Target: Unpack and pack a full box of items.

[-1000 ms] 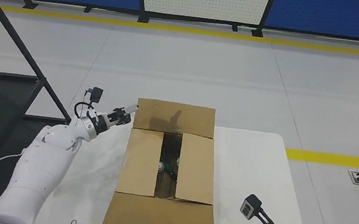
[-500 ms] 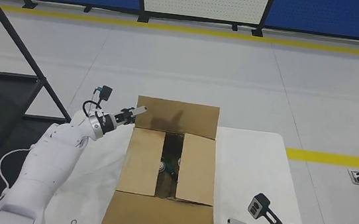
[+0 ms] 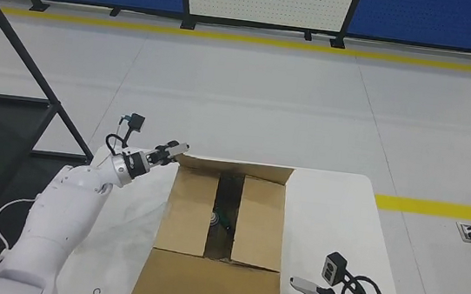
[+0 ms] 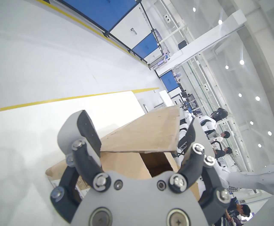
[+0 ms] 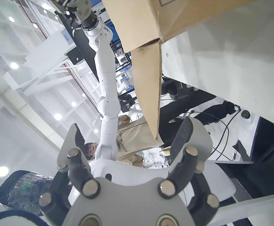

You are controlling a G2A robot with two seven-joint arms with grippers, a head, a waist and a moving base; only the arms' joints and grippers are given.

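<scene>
Box, centre of table, long axis near-to-far | far flap just ahead of left gripper, jaws wide, empty | right gripper at near edge, wide, empty.

- Bright, even overhead light fills the top view; the floor beyond the box looks pale, almost washed out.
- The gap between the box's 2 side flaps lies in deep shadow.
- In the left wrist view, round ceiling lamps above the box flare white, and the counter beside the box glares.
- Both wrist views bow straight lines toward their edges.
- In the right wrist view, the box's near flap is plainly lit, bright lamps off to the left.
</scene>
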